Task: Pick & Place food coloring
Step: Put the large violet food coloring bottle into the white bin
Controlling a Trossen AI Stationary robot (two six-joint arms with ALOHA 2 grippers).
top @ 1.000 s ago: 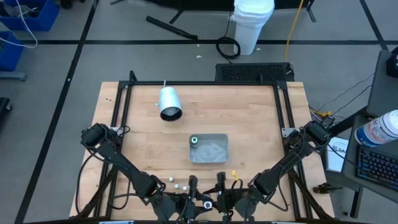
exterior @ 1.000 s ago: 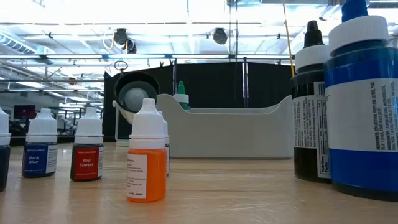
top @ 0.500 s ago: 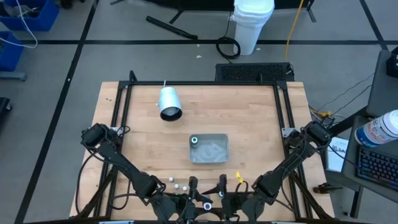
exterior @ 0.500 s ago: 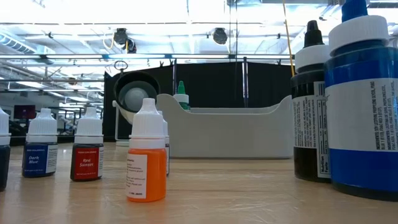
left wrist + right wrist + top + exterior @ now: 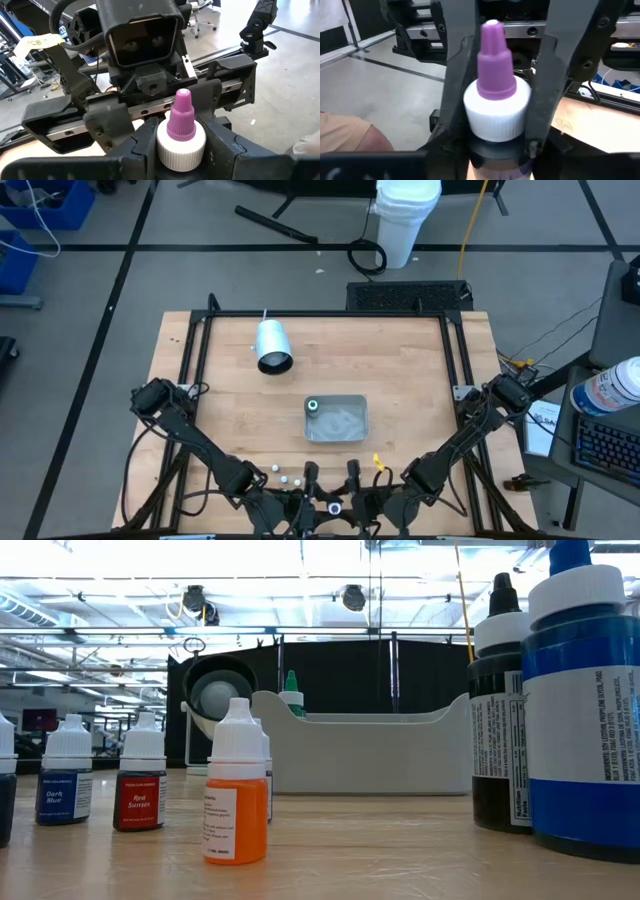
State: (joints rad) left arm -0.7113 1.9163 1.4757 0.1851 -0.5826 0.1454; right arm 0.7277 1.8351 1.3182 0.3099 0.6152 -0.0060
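A food coloring bottle [image 5: 181,131] with a white cap and a purple tip stands upright between both grippers at the table's near edge [image 5: 333,506]. My left gripper [image 5: 180,150] comes from the left and my right gripper [image 5: 495,117] from the right, and both are shut on it. Other tiny bottles stand on their bases on the wood: orange [image 5: 236,790], red [image 5: 140,780] and dark blue [image 5: 67,775]. White caps [image 5: 284,477] show by the left arm. A green-capped bottle [image 5: 312,406] stands in the grey tray [image 5: 340,435]. My left gripper pinches the bottle's white cap [image 5: 167,150] between its two fingers, coming in level from the table's left. The bottle is upright; its body and base are hidden below the fingers. My right gripper pinches the bottle's body below the white cap [image 5: 492,120] between its two fingers [image 5: 454,85], coming in level from the table's right. The bottle stands upright with its purple tip above the fingers; its base is out of view.
A white cylinder [image 5: 271,346] lies on its side at the far left of the table. Two large bottles, black [image 5: 500,710] and blue [image 5: 585,700], stand close to the low camera. A yellow piece [image 5: 377,462] sits by the right arm. Bare wood lies around the tray.
My right arm has swayed slightly toward the table's right edge and come back. The bottle and the things on the table have stayed where they were.
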